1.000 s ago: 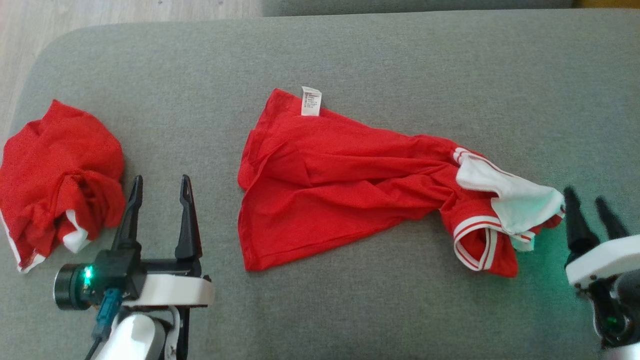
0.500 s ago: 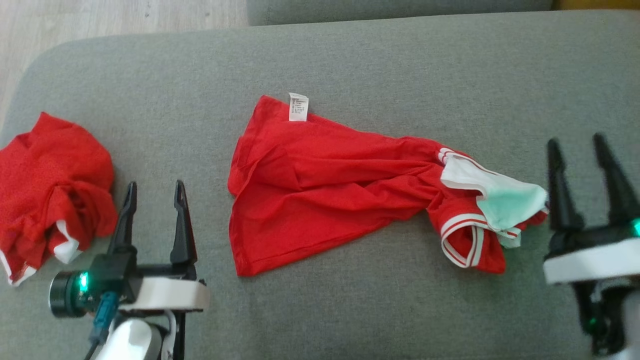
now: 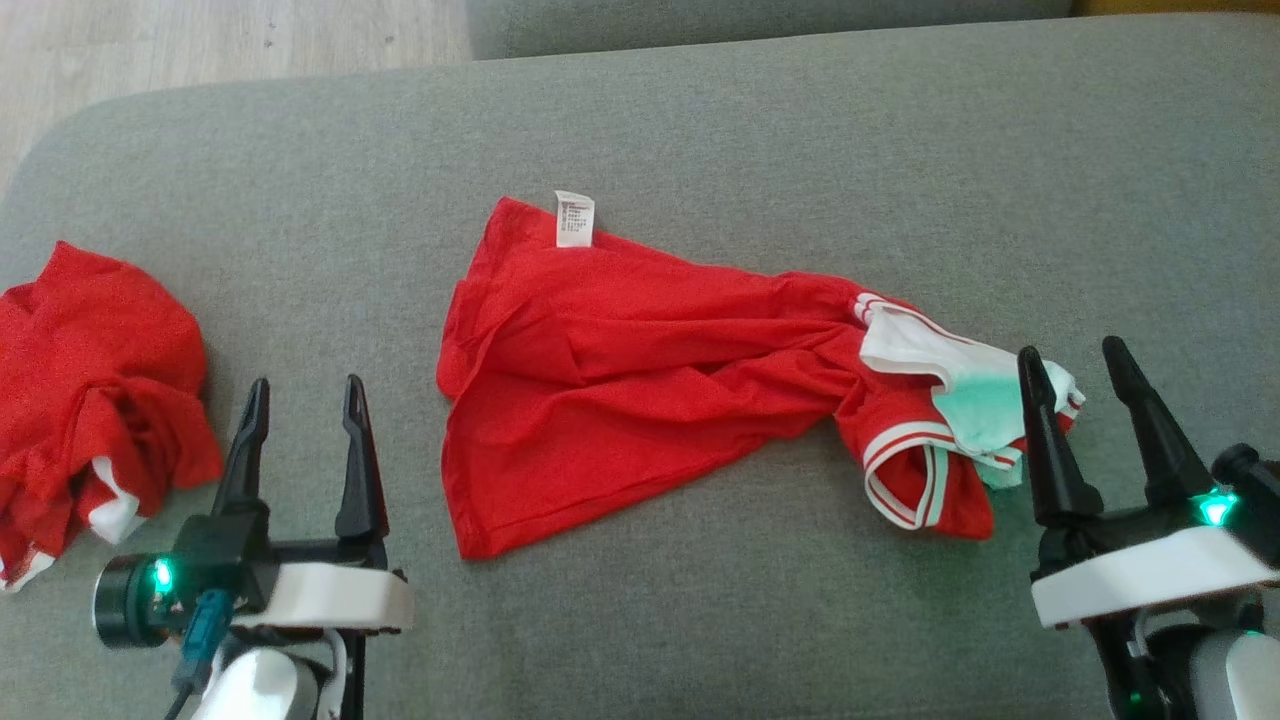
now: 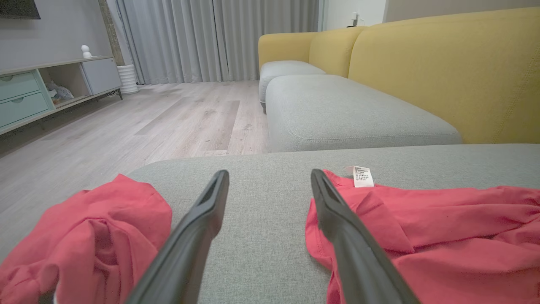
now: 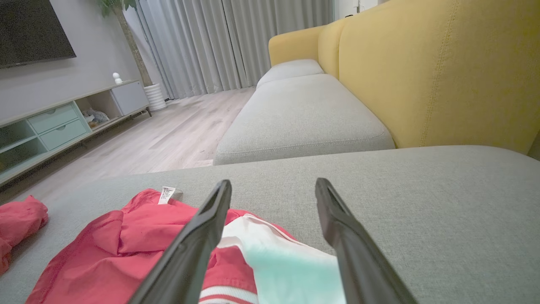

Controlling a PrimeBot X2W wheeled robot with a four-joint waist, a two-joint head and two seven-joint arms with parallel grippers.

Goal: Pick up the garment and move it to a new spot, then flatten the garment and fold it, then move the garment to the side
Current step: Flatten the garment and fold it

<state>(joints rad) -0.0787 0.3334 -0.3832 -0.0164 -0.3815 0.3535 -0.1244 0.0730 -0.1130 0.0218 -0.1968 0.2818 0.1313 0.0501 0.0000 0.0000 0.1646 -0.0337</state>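
The garment (image 3: 640, 380) is a red shirt with white, red-striped trim, lying wrinkled and partly spread on the middle of the grey cushion (image 3: 800, 150). Its white label (image 3: 574, 218) sticks out at the far edge, and a white sleeve part (image 3: 950, 365) lies at its right end. My right gripper (image 3: 1070, 350) stands open just right of that white end, its left finger over the sleeve's edge; the right wrist view shows the garment (image 5: 139, 245) under and left of the gripper (image 5: 273, 182). My left gripper (image 3: 306, 385) is open over bare cushion, left of the garment (image 4: 443, 236).
A second red garment (image 3: 90, 380) lies crumpled at the cushion's left end, close to my left gripper (image 4: 269, 173). The cushion's rounded edge drops to wooden floor (image 3: 200, 40) at the far left. A yellow sofa back (image 5: 443, 76) rises on the right, and another grey cushion (image 4: 346, 114) lies beyond.
The head camera has shifted, so the whole scene sits further left. My right gripper has come up and left from the lower right corner to the garment's white end. The left gripper has stayed put.
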